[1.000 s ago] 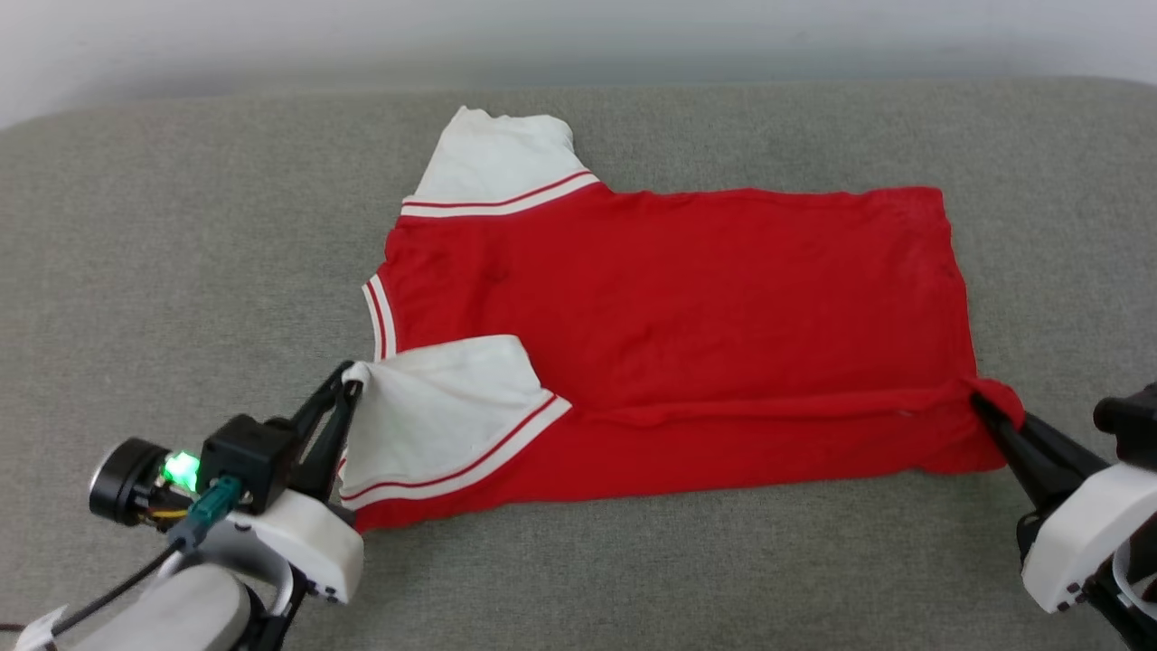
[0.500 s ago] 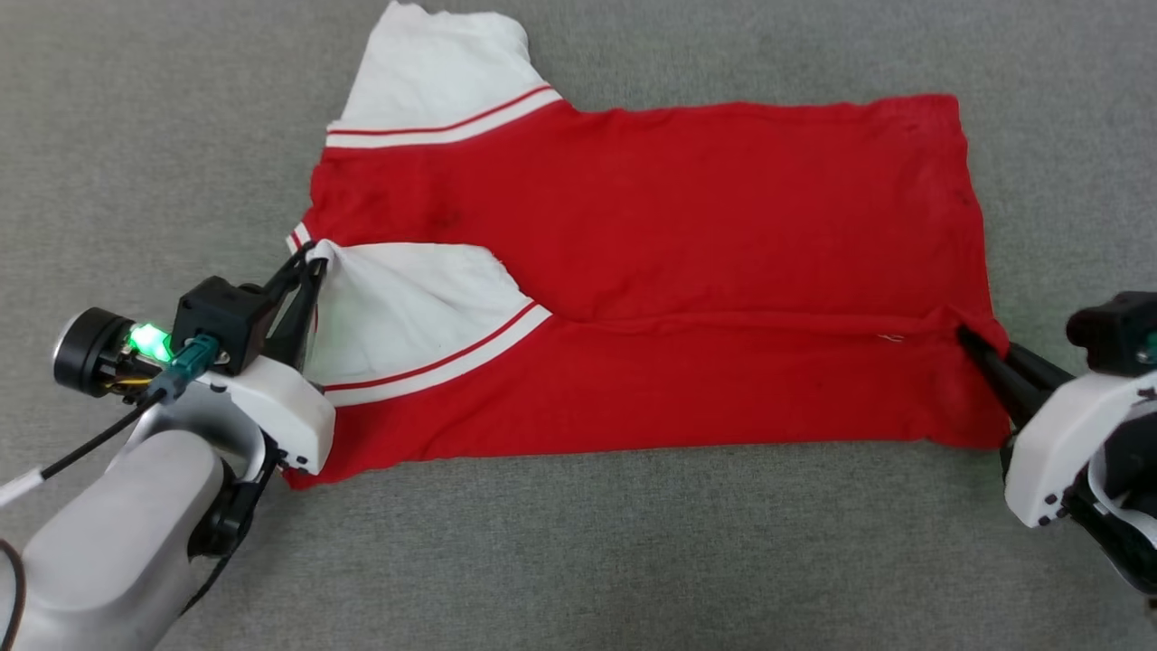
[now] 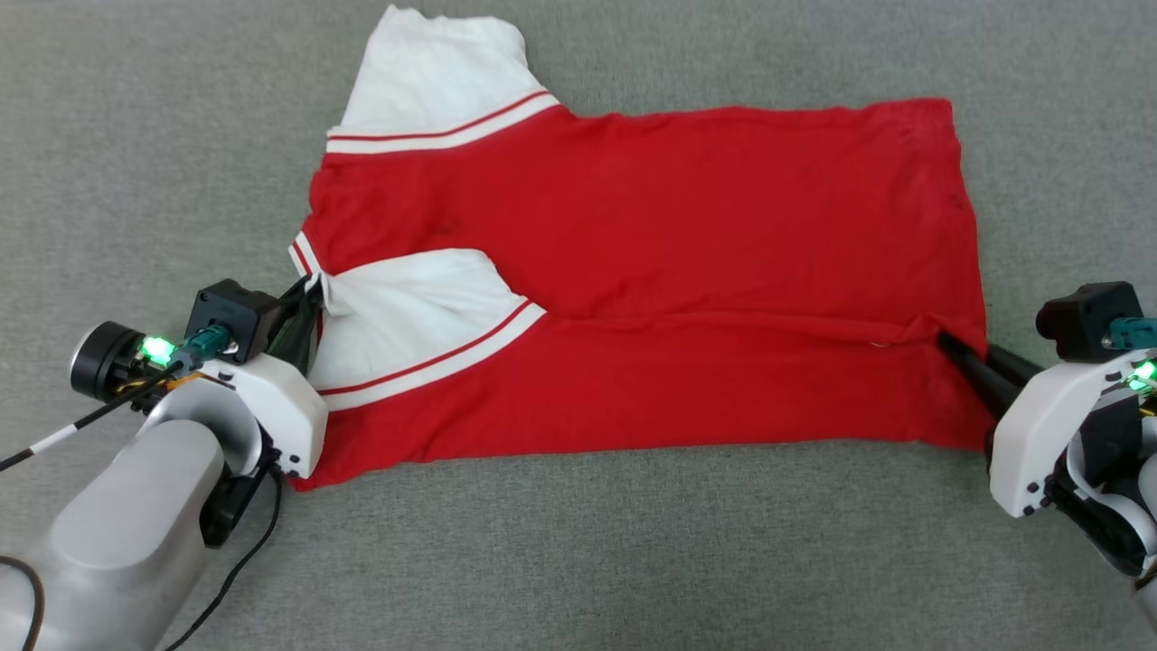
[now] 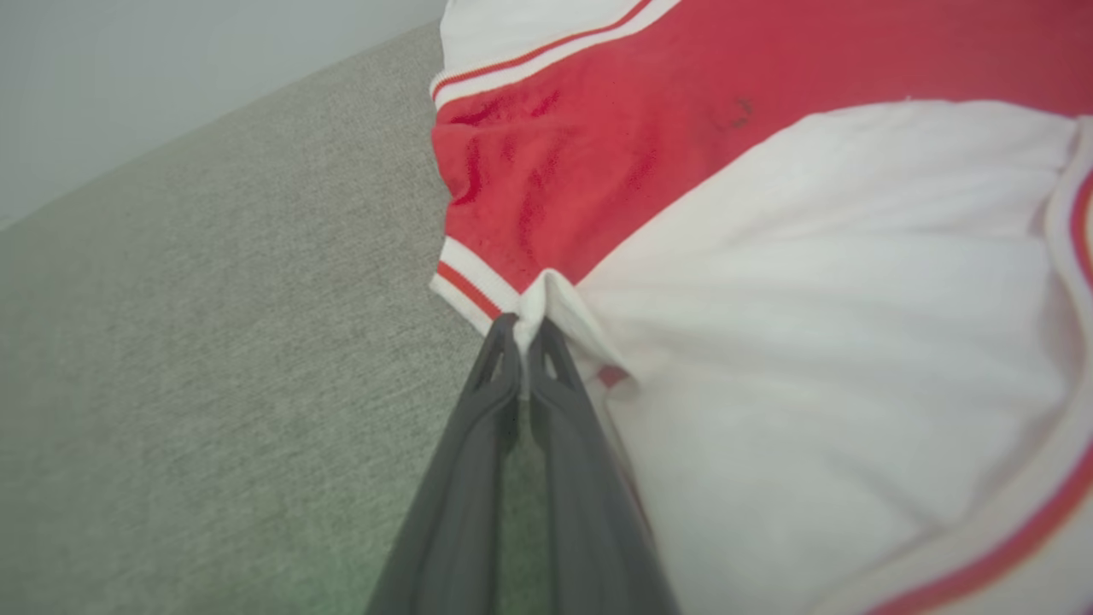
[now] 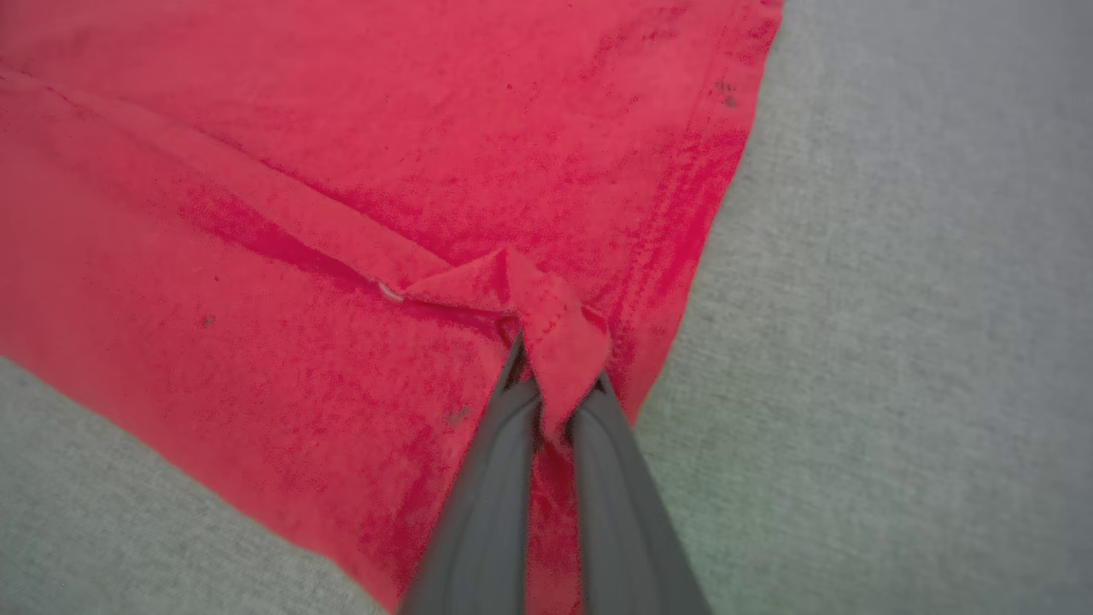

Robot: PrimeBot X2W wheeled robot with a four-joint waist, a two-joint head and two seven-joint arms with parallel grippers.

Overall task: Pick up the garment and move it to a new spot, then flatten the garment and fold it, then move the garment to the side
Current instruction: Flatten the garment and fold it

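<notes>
Near-left edge of red white-sleeved fabric T-shirt point(image 3: 723, 208) hidden behind my left pincer point(image 3: 314, 287), wrist of my right pincer point(image 3: 945, 341) cut off at the view's edge

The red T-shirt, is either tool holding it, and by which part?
Both hold the red T-shirt: the left tool pinches the edge of the folded-over white sleeve, the right tool a folded hem corner.

Head view is tilted down by camera motion. Sleeve tip point(image 3: 342, 291) pinched in the left gripper point(image 3: 313, 289) fingers is lowered onto the garment point(image 3: 678, 217), beside the neckline trim point(image 3: 305, 257). Hem corner point(image 3: 929, 327) at the right gripper point(image 3: 945, 342) fingertips is bunched up.
</notes>
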